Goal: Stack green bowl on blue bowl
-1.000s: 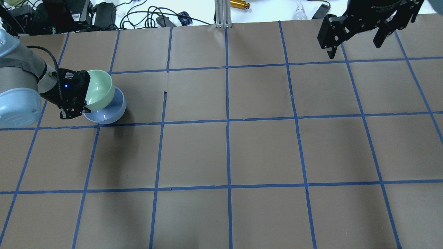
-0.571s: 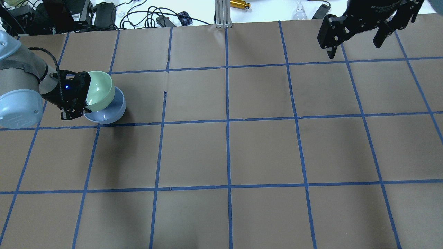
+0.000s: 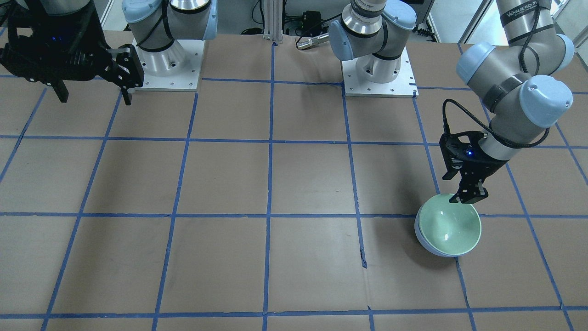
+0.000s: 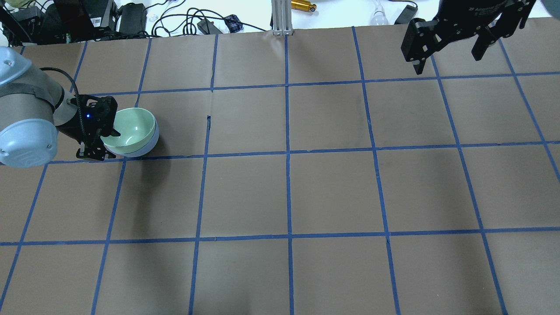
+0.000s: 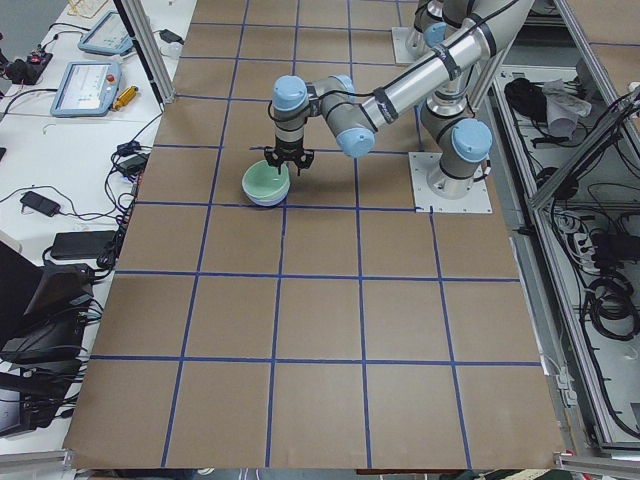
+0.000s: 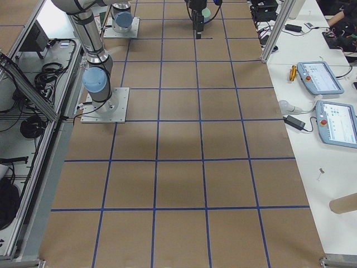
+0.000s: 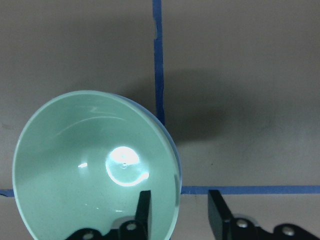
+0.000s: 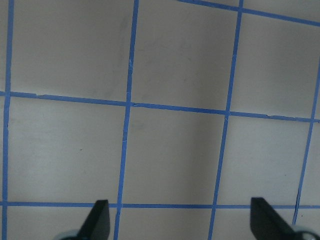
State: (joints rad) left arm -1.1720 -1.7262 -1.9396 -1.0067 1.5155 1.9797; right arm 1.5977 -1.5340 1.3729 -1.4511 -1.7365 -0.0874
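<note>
The green bowl (image 4: 131, 127) sits nested upright inside the blue bowl (image 4: 148, 148) at the table's left; of the blue bowl only the outer wall shows. Both show in the front view, green bowl (image 3: 448, 227) in blue bowl (image 3: 423, 242), and in the left wrist view, green bowl (image 7: 90, 165) with a blue sliver (image 7: 169, 134). My left gripper (image 7: 179, 215) is open, with its fingers on either side of the green bowl's near rim and a gap on each side; it also shows in the overhead view (image 4: 105, 140). My right gripper (image 4: 448, 59) is open and empty, high over the far right corner.
The brown table (image 4: 332, 192) carries a blue tape grid. Cables and power supplies (image 4: 131, 17) lie beyond the far edge, with a metal post (image 4: 282, 17) at mid back. The arm bases (image 3: 376, 69) stand at the robot's side.
The green bowl, held tilted above the blue bowl before, has come down and now rests level inside it. My left gripper moved down with it and opened. The right arm has not moved.
</note>
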